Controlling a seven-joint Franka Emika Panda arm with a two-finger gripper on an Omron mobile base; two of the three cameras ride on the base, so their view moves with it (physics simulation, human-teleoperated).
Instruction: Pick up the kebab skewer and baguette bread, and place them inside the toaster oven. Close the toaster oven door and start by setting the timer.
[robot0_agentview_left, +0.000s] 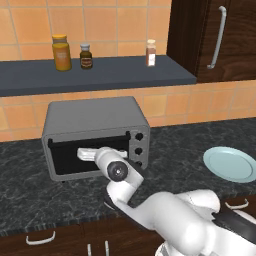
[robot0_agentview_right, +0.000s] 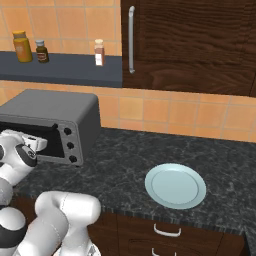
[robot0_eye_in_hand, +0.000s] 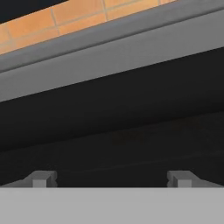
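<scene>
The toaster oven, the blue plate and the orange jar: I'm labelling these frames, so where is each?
toaster oven (robot0_agentview_left: 90, 111): left base view, on its grey top panel.
plate (robot0_agentview_right: 175, 185): right base view, on its flat middle.
orange jar (robot0_agentview_left: 61, 54): left base view, on its body, on the shelf.

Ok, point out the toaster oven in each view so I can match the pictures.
Left base view: toaster oven sits left of centre on the dark counter, below the shelf.
Right base view: at the left edge, with its grey side wall facing the camera.
Hand view: close up, its grey top front edge runs across above the dark front.
Shared landmark: the orange wall tiles behind it.
</scene>
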